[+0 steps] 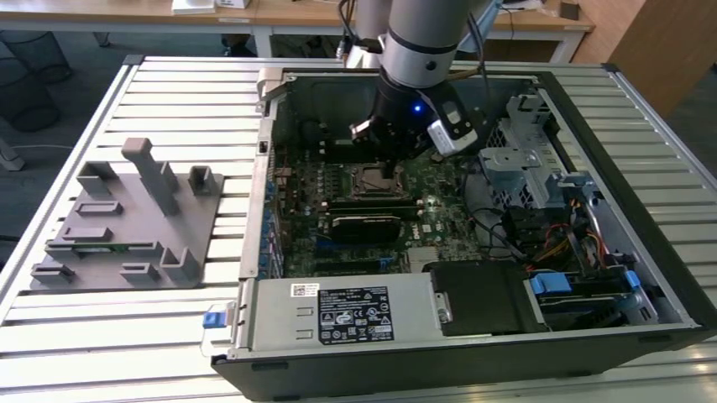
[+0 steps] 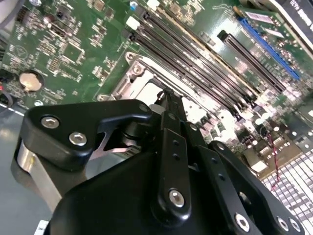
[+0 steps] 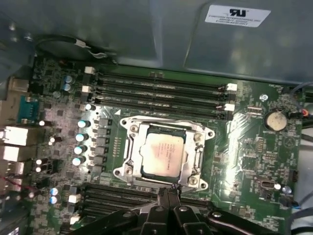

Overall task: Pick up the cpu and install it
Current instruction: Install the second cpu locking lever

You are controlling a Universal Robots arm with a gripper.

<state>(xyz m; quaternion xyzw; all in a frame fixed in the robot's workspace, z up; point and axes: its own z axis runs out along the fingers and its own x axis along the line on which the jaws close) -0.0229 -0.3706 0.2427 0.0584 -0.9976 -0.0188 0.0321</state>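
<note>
The cpu (image 3: 163,154) already lies inside the socket frame (image 3: 161,152) at the middle of the first wrist view, its pale metal top flat and square to the frame, so the placing step looks done or nearly so. The tool (image 3: 167,196) hangs just past the frame's lower edge in that view, its fingertips drawn together to a narrow point with nothing between them. In the exterior view the tool (image 1: 387,172) sits at the centre of the picture, low over the motherboard (image 1: 370,201) inside the open computer case (image 1: 627,210).

By my reading the chip has been let go and what is left is seating and locking it. Any further move calls for care with the socket frame, which rings the chip closely, and I cannot tell whether the chip sits fully down in its bed.

Around the socket things are crowded. Rows of memory slots (image 3: 156,93) run above the frame in the first wrist view, and a line of small capacitors (image 3: 80,142) stands to its left. A round coin battery (image 3: 275,119) sits at the right. In the exterior view a black expansion card (image 1: 364,227) lies below the socket, and a tangle of cables (image 1: 549,235) fills the right part of the case. The grey plastic fixture (image 1: 129,218) rests well apart on the slatted worktop (image 1: 101,336) at the left.
</note>
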